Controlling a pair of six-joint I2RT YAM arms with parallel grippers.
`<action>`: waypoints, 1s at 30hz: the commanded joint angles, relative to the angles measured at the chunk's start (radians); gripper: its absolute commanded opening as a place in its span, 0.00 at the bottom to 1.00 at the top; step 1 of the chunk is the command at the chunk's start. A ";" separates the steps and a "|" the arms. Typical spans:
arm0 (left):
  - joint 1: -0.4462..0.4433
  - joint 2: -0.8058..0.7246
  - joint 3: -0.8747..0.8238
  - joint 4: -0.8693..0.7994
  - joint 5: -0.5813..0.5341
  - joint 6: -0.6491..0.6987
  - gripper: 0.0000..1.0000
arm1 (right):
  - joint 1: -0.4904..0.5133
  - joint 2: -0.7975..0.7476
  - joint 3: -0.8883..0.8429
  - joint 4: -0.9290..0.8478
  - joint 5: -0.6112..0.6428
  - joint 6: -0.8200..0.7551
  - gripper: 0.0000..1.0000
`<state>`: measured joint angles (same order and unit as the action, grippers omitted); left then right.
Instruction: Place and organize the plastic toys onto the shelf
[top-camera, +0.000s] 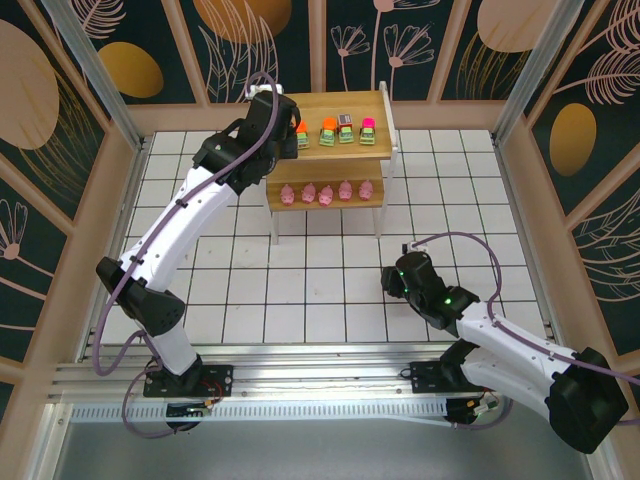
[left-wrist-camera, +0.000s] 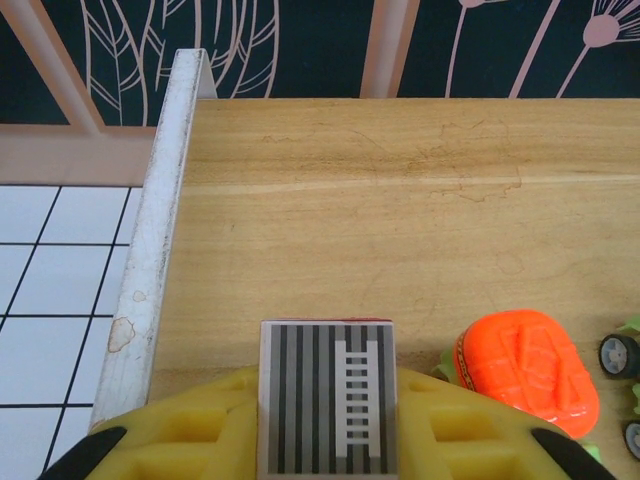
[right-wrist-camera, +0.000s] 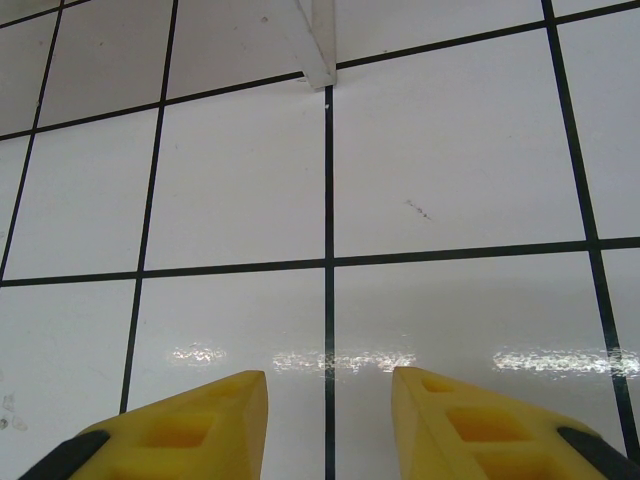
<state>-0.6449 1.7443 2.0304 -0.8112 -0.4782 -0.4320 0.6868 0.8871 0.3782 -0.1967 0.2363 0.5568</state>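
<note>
Nearly done, by the look of it. In the overhead view the shelf (top-camera: 340, 105) sits upper centre of frame. Its lower board carries five pink pigs (top-camera: 326, 194) in a tidy row. Its top board carries four toy cars (top-camera: 327, 131) in a line, with tops orange, orange, brown-grey and magenta, left to right.

The left gripper (left-wrist-camera: 328, 425) is over the left end of the top board, clamped on the fifth car (left-wrist-camera: 328, 385). That car has a striped grey top with a ladder mark and sits bottom centre of the left wrist view. Cannot tell whether its wheels touch the wood. Just right of it stands the orange-topped car (left-wrist-camera: 525, 372). Wheels of the next car show at the right edge.

Judgement: nine of ten toys are placed and the tenth is in hand at its slot. What is left is setting it down, letting go and lifting clear.

The right gripper (right-wrist-camera: 328, 390) hangs over the white tiled table (right-wrist-camera: 450, 160), fingers apart with nothing between them. A shelf leg (right-wrist-camera: 315, 40) shows at top centre of its view.

Edges and room: the white rail (left-wrist-camera: 160, 230) bounds the board at the left of the wrist view, close beside the held car, with tiles beyond it. The orange-topped car is near on the right, so the slot looks snug sideways. Bare wood runs wide toward the top of frame. The safest exit is likely straight up.
</note>
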 joint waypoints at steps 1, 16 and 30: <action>0.010 0.000 -0.004 0.012 0.000 -0.014 0.31 | -0.007 -0.008 -0.017 0.026 0.005 0.003 0.38; 0.010 0.014 0.031 0.004 0.011 -0.016 0.43 | -0.007 -0.024 -0.023 0.026 0.003 0.005 0.38; 0.005 -0.018 0.065 0.018 -0.002 0.000 0.43 | -0.007 -0.029 -0.023 0.026 0.004 0.004 0.38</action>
<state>-0.6449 1.7477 2.0621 -0.8112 -0.4706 -0.4416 0.6868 0.8749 0.3649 -0.1860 0.2359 0.5568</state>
